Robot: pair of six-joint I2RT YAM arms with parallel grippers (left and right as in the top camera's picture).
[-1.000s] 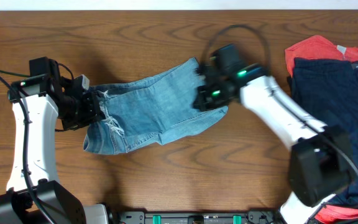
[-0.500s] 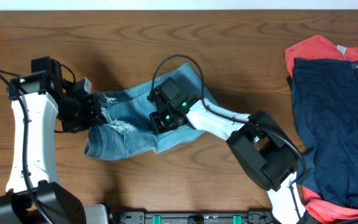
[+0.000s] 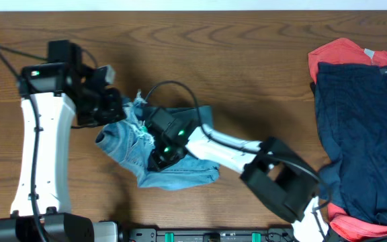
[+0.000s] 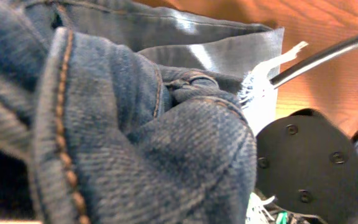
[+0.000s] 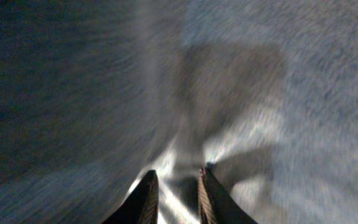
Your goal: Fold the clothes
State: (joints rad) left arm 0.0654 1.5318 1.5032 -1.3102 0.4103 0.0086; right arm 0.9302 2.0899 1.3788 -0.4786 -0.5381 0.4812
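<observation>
The clothes are light-blue jeans [image 3: 180, 173], bunched into a short heap left of the table's middle. My left gripper [image 3: 116, 111] holds their upper left end with the frayed hem [image 3: 138, 104] raised. In the left wrist view denim [image 4: 135, 124] fills the left and middle of the frame and hides the fingers. My right gripper [image 3: 158, 149] is pressed down on the middle of the heap. In the right wrist view its fingertips [image 5: 148, 190] stand a little apart over pale denim [image 5: 260, 93], with the right gripper [image 5: 178, 183] pinching nothing that I can see.
A pile of other garments lies at the right edge, a dark navy one [image 3: 361, 121] on top of a red one [image 3: 341, 50]. Bare wooden table [image 3: 247, 54] lies between the pile and the jeans. The right arm's black cable [image 3: 180, 87] loops above the heap.
The right gripper swept left across the jeans, dragging the far end over onto the rest, and its jaws have parted. The left gripper moved up and right with its end.
</observation>
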